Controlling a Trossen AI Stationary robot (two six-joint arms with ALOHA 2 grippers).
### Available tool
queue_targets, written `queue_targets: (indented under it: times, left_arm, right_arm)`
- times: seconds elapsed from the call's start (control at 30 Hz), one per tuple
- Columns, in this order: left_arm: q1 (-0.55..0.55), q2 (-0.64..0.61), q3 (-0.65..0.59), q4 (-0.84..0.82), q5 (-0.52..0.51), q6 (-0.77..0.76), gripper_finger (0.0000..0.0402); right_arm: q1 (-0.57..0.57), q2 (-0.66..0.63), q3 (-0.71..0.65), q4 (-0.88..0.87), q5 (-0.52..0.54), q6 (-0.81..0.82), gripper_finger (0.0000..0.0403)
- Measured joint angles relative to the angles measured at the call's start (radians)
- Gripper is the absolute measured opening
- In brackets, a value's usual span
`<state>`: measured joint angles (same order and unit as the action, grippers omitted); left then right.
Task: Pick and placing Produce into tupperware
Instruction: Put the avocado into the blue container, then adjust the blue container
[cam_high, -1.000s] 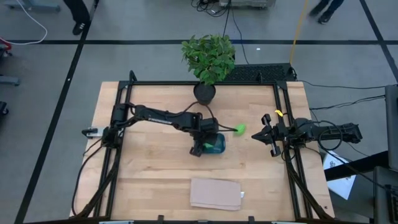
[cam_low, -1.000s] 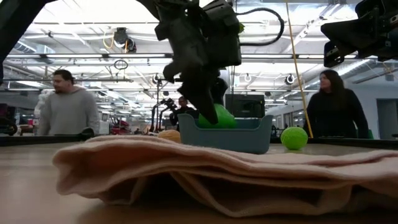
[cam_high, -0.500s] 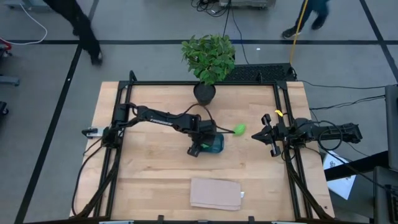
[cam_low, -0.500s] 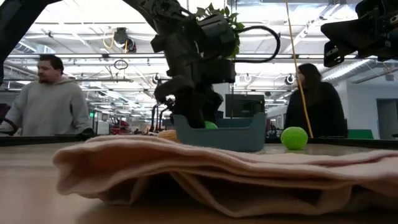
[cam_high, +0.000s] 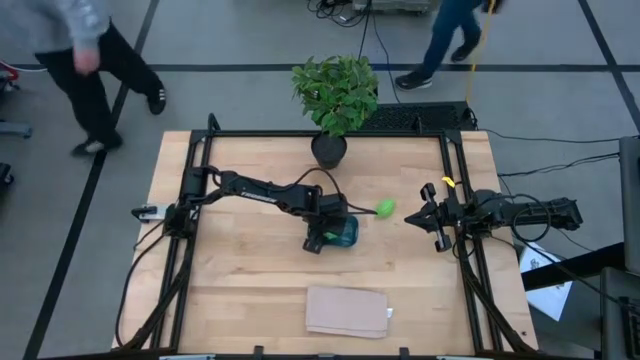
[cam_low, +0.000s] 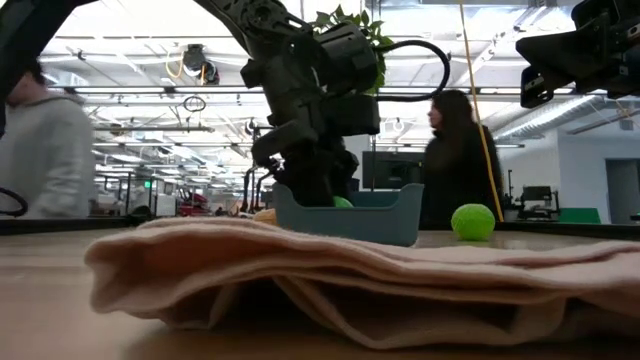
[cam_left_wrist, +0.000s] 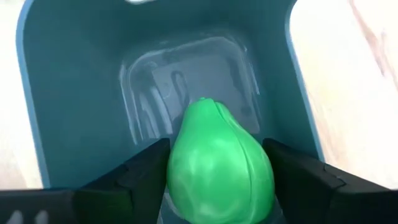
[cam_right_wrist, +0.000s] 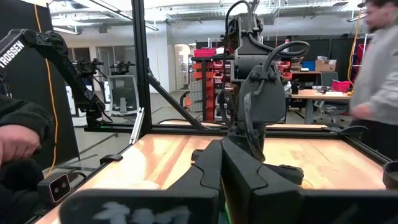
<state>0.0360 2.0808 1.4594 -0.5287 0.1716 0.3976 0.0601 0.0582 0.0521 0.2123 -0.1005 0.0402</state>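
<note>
Our left gripper (cam_left_wrist: 217, 186) has lowered the green pear-shaped piece (cam_left_wrist: 219, 163) into the teal tupperware (cam_left_wrist: 74, 93). Its jaws have just eased apart, though they seem to flank the fruit still. Another green piece (cam_high: 385, 208) lies on the worktop (cam_high: 250, 290) beside the container. Our right gripper (cam_high: 425, 214) waits, clenched.

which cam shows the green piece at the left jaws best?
Left wrist view: the green piece fills the frame between the left gripper jaws, down inside the tupperware. Low view shows only its top above the rim. High view: arm hides most of it. Right wrist view: not discernible.
</note>
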Motion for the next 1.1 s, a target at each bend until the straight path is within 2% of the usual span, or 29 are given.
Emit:
queue_targets:
  times: [0.27,0.5,0.77,0.97,1.1]
  left_arm:
    - [0.000,0.000,0.000,0.000,0.011,0.008,0.0303]
    - [-0.008,0.001,0.011,0.002,0.006,0.031,0.0302]
    - [-0.032,0.001,0.103,-0.086,-0.057,0.064,0.0305]
    - [-0.032,0.001,0.185,-0.241,-0.092,0.061,0.0278]
    - [-0.024,-0.023,0.198,-0.314,-0.126,0.046,0.0218]
  right_arm:
    - [0.000,0.000,0.000,0.000,0.000,0.000,0.0000]
    - [0.000,0.000,0.000,0.000,0.000,0.000,0.0000]
    - [0.000,0.000,0.000,0.000,0.000,0.003,0.0000]
    - [0.000,0.000,0.000,0.000,0.000,0.004,0.0000]
    - [0.000,0.000,0.000,0.000,0.000,0.004,0.0000]
